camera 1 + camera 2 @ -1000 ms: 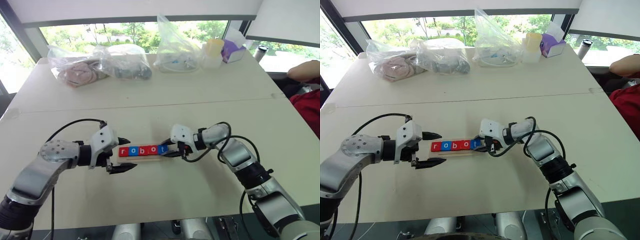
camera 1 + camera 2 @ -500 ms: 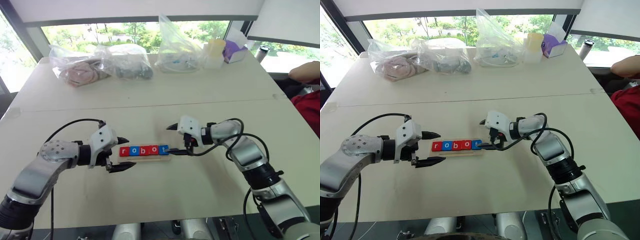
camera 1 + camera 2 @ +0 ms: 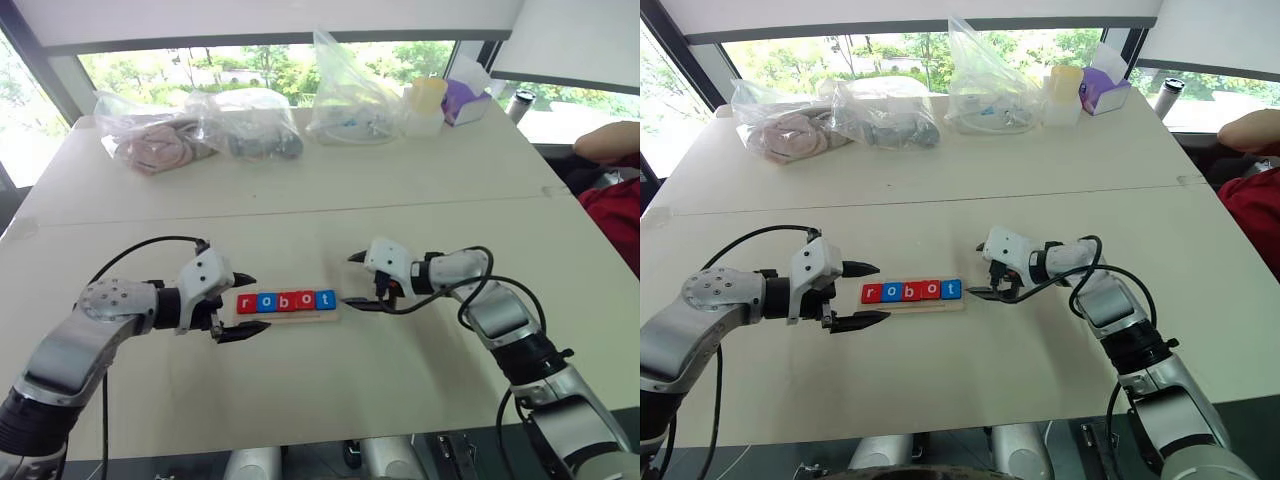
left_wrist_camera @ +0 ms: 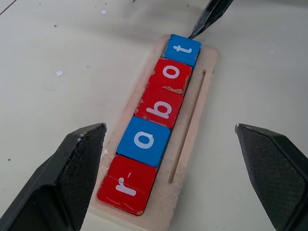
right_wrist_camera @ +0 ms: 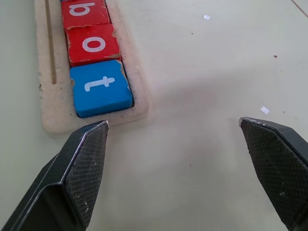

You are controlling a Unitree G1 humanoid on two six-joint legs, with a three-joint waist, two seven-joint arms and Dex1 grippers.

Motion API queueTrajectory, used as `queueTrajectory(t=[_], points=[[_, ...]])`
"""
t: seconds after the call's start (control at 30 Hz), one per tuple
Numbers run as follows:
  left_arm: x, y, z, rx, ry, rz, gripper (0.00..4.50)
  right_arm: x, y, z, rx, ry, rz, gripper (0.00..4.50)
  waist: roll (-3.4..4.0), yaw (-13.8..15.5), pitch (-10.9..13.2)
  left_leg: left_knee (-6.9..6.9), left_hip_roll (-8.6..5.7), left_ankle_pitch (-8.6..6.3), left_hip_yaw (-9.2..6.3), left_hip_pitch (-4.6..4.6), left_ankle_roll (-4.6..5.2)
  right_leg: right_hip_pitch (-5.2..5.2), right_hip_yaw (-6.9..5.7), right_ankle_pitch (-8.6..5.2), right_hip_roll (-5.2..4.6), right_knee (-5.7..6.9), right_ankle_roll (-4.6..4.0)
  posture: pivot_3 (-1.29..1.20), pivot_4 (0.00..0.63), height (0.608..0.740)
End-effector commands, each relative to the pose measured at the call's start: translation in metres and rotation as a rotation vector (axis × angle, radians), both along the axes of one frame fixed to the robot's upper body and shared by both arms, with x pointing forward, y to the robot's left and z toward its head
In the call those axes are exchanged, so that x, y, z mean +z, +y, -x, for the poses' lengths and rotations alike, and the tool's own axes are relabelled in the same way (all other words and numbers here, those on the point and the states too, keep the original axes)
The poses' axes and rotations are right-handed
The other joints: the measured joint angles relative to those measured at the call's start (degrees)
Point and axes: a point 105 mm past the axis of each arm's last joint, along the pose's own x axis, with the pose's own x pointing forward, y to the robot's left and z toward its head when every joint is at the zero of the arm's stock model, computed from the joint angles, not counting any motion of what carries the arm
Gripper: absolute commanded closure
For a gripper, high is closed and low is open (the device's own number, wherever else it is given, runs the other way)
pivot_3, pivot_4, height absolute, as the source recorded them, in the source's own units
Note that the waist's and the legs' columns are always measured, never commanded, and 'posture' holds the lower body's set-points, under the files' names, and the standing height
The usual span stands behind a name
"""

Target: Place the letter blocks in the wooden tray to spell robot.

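The wooden tray [image 3: 290,317] lies mid-table with five letter blocks in its slot, reading r [image 3: 246,303], o [image 3: 265,302], b [image 3: 285,301], o [image 3: 305,300], t [image 3: 325,299]. The r, b and second o are red; the first o and the t are blue. My left gripper [image 3: 257,306] is open, its fingers straddling the tray's left end without touching it. My right gripper [image 3: 348,281] is open and empty just off the tray's right end. In the right wrist view the t block [image 5: 101,88] sits apart from the fingers [image 5: 86,163].
Three clear plastic bags [image 3: 150,140] [image 3: 255,125] [image 3: 350,95] line the table's far edge, with a yellow-lidded container [image 3: 428,105] and a purple box [image 3: 466,100] beside them. A person's arm [image 3: 610,140] shows at the right edge.
My right gripper has opened, let go of the blue t block at the tray's right end and drawn back to the right. The left gripper has not moved.
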Motion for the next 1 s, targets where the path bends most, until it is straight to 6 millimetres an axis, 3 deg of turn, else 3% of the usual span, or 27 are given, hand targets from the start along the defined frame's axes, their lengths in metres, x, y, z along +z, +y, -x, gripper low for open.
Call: queueTrajectory(t=[0.03, 0.83, 1.0], points=[[0.006, -0.002, 0.002, -0.009, -0.035, -0.008, 0.00, 0.013, 0.009, -0.004, 0.020, -0.043, -0.036, 0.06, 0.00, 0.0, 0.0, 0.00, 0.00, 0.00, 0.00, 0.00, 0.00, 0.00, 0.00, 0.00, 0.00, 0.00, 0.00, 0.00, 0.150, 0.740], [0.007, -0.003, 0.000, 0.006, -0.040, 0.000, 0.00, 0.015, 0.026, -0.001, 0.070, -0.059, -0.048, 0.06, 0.00, 0.0, 0.0, 0.00, 0.00, 0.00, 0.00, 0.00, 0.00, 0.00, 0.00, 0.01, -0.01, 0.00, 0.00, 0.00, 0.150, 0.740], [0.007, -0.001, 0.000, 0.019, -0.043, 0.003, 0.00, 0.014, 0.022, -0.002, 0.049, -0.063, -0.040, 0.06, 0.00, 0.0, 0.0, 0.00, 0.00, 0.00, -0.01, 0.00, 0.00, 0.00, 0.00, 0.01, -0.01, 0.00, 0.00, 0.00, 0.150, 0.740]])
